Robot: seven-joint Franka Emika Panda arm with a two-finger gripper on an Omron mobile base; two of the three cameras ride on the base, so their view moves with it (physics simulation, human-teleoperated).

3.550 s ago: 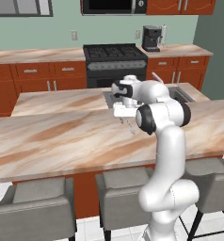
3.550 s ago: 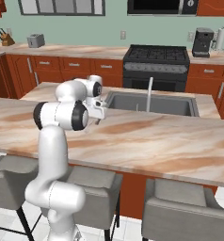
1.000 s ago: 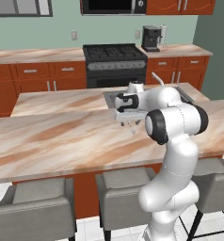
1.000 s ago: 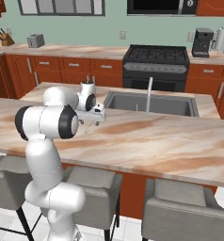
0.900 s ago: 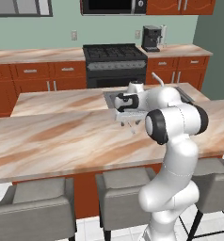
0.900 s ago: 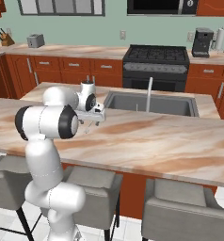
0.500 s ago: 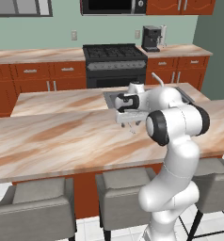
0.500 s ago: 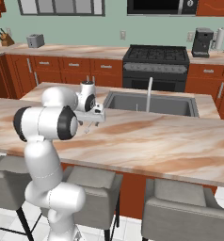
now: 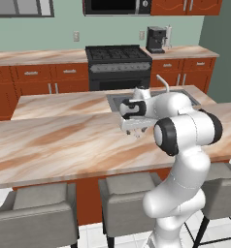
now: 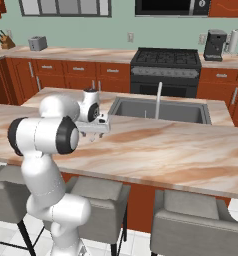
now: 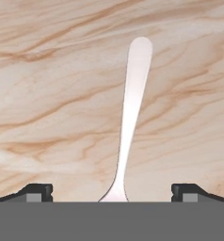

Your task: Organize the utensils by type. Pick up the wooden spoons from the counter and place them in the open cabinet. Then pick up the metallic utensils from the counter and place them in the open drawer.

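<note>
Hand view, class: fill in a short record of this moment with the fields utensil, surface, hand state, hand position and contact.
utensil: thin silvery metal utensil, lying flat, its rounded handle end pointing away from the hand
surface: pinkish-tan marble counter with brown veins
hand state: hand open, fingertips spread wide
hand position: above the counter, utensil lined up midway between the fingertips; beside the sink in the right base view
contact: none visible; nothing held
</note>
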